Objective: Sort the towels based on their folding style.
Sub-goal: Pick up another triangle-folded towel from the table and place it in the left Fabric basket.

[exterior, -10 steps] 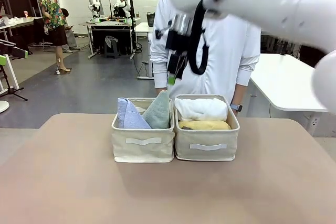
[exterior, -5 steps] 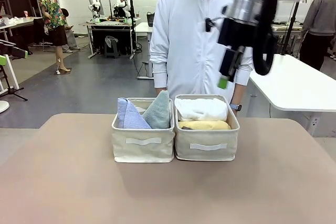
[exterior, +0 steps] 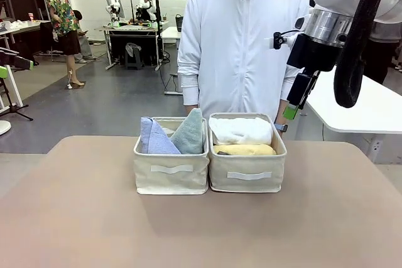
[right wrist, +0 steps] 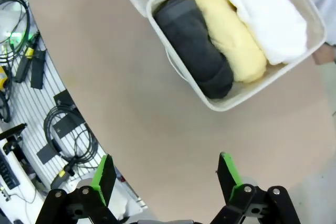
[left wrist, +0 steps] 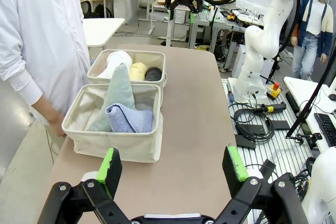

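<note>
Sorting looks finished: cone-fold towels (left wrist: 119, 103) sit in one basket (left wrist: 113, 142), rolled towels (right wrist: 231, 35) in the other basket (right wrist: 247, 90), and both the left gripper (left wrist: 170, 169) and right gripper (right wrist: 164, 174) hang open and empty.

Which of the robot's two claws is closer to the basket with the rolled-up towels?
Probably the right gripper, open above and just off the rolled-towel basket. The left gripper, also open, hangs beyond the cone-fold basket, which lies between.

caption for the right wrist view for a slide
Open right gripper above a beige basket holding dark grey, yellow and white rolled towels.
</note>
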